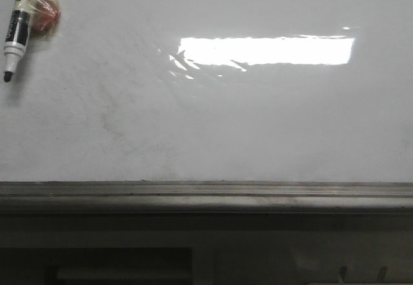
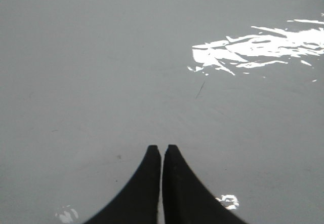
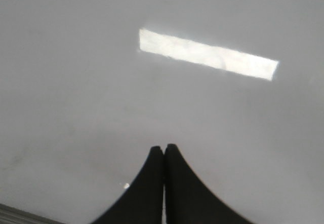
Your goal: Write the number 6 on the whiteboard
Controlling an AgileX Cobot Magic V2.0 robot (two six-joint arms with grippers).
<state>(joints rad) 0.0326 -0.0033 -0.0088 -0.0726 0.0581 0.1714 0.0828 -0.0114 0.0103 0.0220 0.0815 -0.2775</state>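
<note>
Whiteboard (image 1: 213, 124) takes up pretty much everything from where I'm standing, just smudges and a big glare on it, grey ledge (image 1: 206, 195) along the bottom. No 6 anywhere yet, so I'd say the writing hasn't started. Marker (image 1: 15, 33) sits in the top left corner, cap off, tip pointing down, some tape and a red blob beside it. Left gripper (image 2: 161, 150) and right gripper (image 3: 163, 149) are both pinched closed on nothing.
</note>
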